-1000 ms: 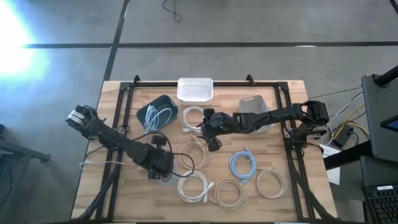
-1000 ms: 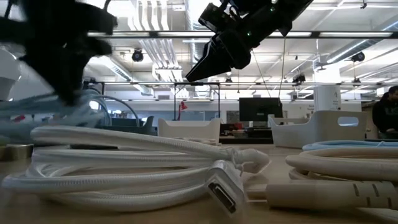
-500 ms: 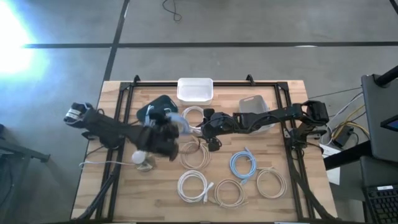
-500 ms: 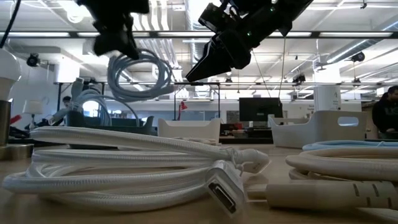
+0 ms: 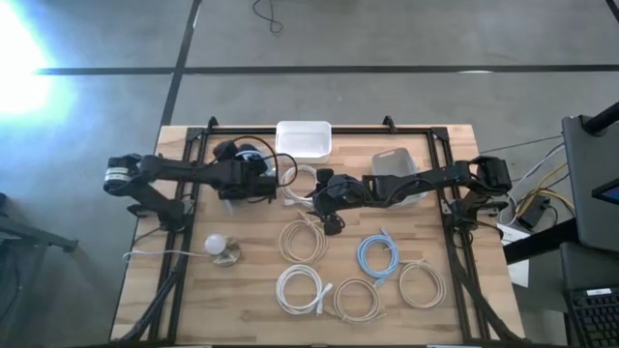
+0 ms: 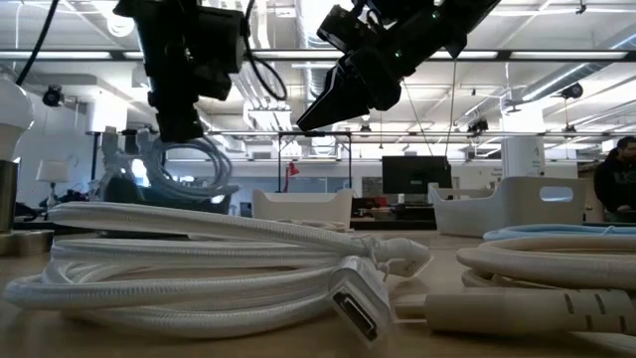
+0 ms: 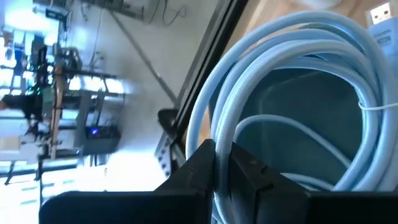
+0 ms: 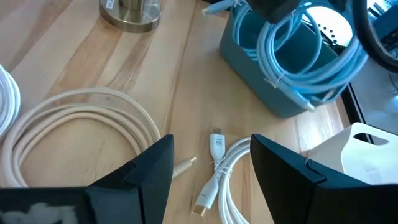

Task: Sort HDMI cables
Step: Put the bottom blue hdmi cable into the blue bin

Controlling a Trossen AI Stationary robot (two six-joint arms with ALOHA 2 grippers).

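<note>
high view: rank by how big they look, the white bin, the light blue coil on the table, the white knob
1. white bin
2. light blue coil, close to the bin in spread, so that order is unsure
3. white knob, clearly smallest

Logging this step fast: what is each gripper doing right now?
Left gripper: shut on light blue coiled cable over dark teal bin.
Right gripper: open, empty.

Grey concrete floor [image 5: 387,34] surrounding wooden table [image 5: 455,300]; dark seams crossing it. Glare [image 5: 19,58] washing out one corner. Ceiling light strips [image 6: 556,12] glowing beyond; dark monitor [image 6: 409,173] standing far back.
</note>
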